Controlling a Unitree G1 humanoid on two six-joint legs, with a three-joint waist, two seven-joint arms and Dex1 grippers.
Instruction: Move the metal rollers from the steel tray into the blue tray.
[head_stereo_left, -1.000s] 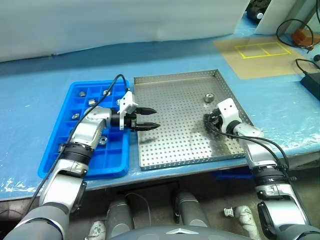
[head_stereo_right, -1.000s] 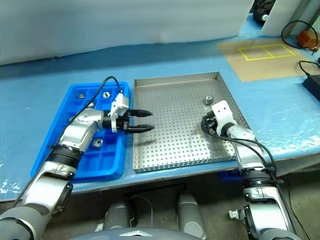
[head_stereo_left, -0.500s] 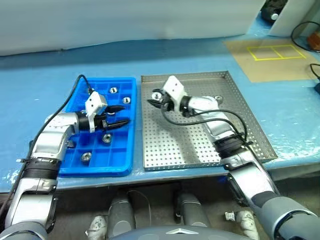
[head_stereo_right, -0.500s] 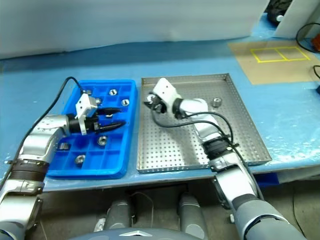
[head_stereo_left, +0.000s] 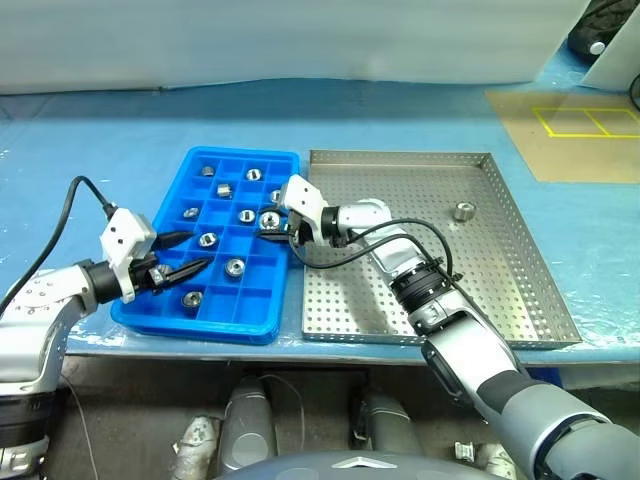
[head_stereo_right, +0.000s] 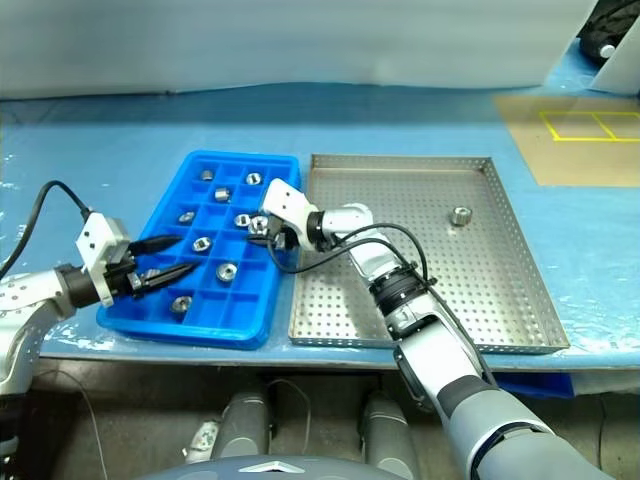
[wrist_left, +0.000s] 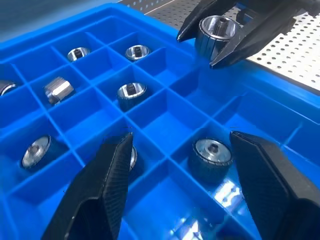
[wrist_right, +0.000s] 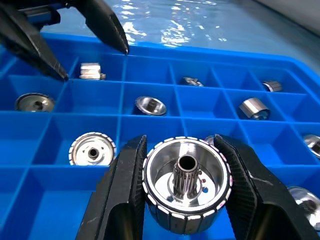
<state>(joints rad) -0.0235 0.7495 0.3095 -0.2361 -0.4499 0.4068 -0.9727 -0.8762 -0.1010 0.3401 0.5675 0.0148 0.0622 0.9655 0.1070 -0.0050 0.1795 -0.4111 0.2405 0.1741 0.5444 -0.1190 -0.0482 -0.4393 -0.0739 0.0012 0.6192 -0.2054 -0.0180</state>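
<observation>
Held roller (wrist_right: 186, 187): a short, silvery cylinder with a ribbed outer wall, a dished face and a splined centre hub around a dark hole. The right gripper (head_stereo_left: 277, 228) is clamped on it, one black finger (wrist_right: 122, 192) pressed to each side, so the roller sits directly between the fingertips. The right arm reaches across the steel tray (head_stereo_left: 520, 290) toward the left, its gripper pointing slightly downward, and holds the roller above the right-hand compartments of the blue tray (head_stereo_left: 205, 322), clear of the floor. The left gripper (head_stereo_left: 183, 254) hangs over the near left corner of the blue tray, pointing toward the right arm, with its two fingers (wrist_left: 102, 187) spread apart and nothing between them; it is well apart from the held roller. Other rollers (head_stereo_left: 234, 266) lie singly in separate compartments of the blue tray, some upright, some tipped on their sides. One roller (head_stereo_left: 462, 211) stands alone on the perforated floor of the steel tray, toward its far right side.
</observation>
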